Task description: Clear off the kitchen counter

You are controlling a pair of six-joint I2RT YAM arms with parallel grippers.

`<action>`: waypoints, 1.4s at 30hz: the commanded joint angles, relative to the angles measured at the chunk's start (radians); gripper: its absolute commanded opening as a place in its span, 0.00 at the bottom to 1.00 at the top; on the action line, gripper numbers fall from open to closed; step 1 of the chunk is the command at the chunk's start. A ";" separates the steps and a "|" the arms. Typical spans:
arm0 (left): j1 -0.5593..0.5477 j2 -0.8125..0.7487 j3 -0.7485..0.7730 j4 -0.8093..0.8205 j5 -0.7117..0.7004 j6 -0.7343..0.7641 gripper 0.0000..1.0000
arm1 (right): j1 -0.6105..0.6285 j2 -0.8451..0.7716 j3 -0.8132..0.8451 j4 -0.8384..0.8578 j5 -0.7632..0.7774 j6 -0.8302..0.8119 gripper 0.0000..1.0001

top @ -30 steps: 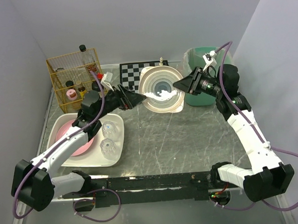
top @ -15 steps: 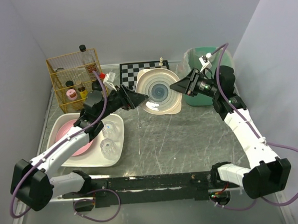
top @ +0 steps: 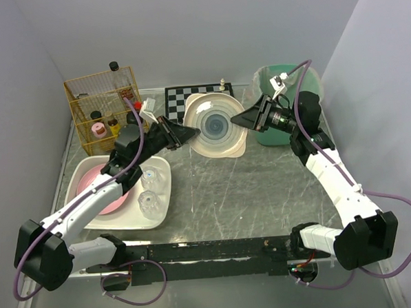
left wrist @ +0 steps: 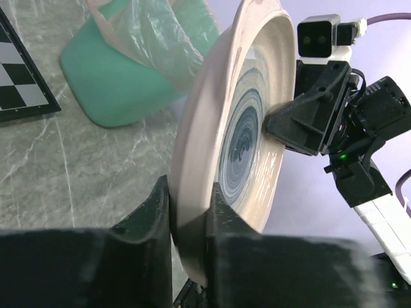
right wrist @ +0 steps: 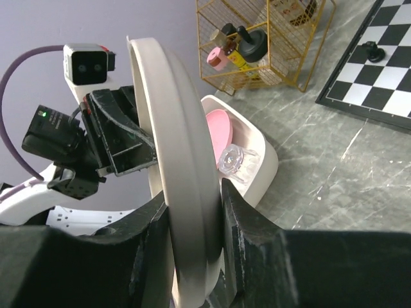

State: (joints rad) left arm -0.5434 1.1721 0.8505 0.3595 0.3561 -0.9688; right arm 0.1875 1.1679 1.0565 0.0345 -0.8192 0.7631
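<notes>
the grey marbled worktop [top: 228,194] lies well below both sets of jaws, which are up in the air over its far middle. between them hangs a cream plate [top: 216,126] with blue rings, tipped up on edge. the left jaws are clenched on one rim, the right jaws on the opposite rim. under the left arm [top: 90,198] a white tub [top: 126,225] sits on the worktop, holding a pink dish [right wrist: 217,125] and two clear glasses [top: 149,200]. a chessboard [top: 178,99] lies behind.
</notes>
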 commanded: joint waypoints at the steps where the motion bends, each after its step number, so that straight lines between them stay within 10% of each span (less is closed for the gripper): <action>1: -0.007 -0.026 0.032 0.010 0.038 0.088 0.01 | -0.005 -0.031 0.034 0.065 0.000 0.073 0.04; 11: 0.054 -0.118 -0.002 -0.134 -0.052 0.036 0.00 | -0.014 -0.054 0.123 -0.208 0.221 -0.128 0.77; 29: 0.353 -0.719 -0.077 -0.867 -0.325 -0.013 0.01 | -0.088 0.012 0.079 -0.142 0.089 -0.093 0.79; 42: 0.399 -0.591 -0.039 -0.838 -0.396 -0.010 0.01 | -0.086 0.030 0.042 -0.076 0.022 -0.065 0.77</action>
State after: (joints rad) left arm -0.1844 0.5434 0.7147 -0.6964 -0.0589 -0.9546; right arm 0.1059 1.2148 1.1042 -0.0959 -0.7742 0.7017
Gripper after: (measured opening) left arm 0.256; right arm 0.772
